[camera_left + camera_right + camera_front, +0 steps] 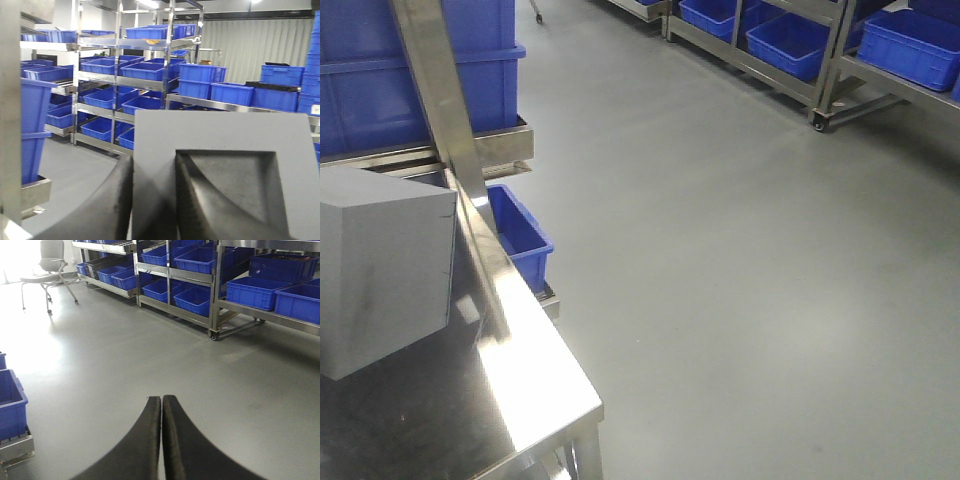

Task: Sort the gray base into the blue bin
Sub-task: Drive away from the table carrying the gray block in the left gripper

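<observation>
A stainless steel surface (535, 395) is shining under the lights, with glare lying along its outer edge. The gray base (380, 270) is over it; whether it is touching the steel I cannot tell. Just right of the gray base, a flat steel bar (445, 130) is rising at a slant from the surface's edge. Far beyond the gray base, the gray floor (740, 260) is carrying wheeled racks (828, 70).

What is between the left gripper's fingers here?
A wall of the gray base, clamped by the left gripper, one finger inside its recess; left wrist view.
</observation>
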Motion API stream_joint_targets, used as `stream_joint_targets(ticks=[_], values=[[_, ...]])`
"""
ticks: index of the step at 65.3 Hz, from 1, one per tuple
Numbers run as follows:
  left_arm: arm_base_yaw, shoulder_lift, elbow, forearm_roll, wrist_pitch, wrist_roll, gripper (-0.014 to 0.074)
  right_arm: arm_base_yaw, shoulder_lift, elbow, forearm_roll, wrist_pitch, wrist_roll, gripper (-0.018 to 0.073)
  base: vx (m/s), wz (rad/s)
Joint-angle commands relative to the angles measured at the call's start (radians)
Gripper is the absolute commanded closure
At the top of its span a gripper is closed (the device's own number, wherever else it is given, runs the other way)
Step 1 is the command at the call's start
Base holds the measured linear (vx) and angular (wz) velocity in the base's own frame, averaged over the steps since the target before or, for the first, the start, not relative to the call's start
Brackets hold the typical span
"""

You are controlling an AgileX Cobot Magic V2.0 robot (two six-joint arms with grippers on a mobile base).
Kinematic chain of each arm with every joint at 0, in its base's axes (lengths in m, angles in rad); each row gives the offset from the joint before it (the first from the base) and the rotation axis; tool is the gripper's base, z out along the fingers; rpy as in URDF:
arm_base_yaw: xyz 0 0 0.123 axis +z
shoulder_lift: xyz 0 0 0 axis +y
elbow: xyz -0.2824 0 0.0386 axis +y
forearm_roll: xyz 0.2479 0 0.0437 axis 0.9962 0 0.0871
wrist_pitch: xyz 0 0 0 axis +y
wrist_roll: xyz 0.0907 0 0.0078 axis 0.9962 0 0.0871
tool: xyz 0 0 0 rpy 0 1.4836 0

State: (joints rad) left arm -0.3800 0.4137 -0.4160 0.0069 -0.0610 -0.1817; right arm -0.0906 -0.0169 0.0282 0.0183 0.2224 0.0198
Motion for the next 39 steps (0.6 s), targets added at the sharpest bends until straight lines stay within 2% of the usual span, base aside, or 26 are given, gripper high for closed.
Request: stream_joint_targets(ticks=[1, 19, 39], values=[[-0.005, 0.001, -0.03, -0.007, -0.105, -0.006, 0.0603, 0.0, -0.002, 0.002, -0.007, -0.076, -0.008, 0.0564, 0.0, -0.17], [-0.005, 0.001, -0.03, -0.007, -0.105, -0.006, 0.0603, 0.0, -0.002, 0.002, -0.007, -0.076, -0.008, 0.0564, -0.01, -0.29], [-0.005, 0.001, -0.03, -0.007, -0.105, -0.006, 0.0603, 0.0, -0.002, 0.002, -0.007, -0.076, -0.008, 0.0564, -0.04, -0.53]])
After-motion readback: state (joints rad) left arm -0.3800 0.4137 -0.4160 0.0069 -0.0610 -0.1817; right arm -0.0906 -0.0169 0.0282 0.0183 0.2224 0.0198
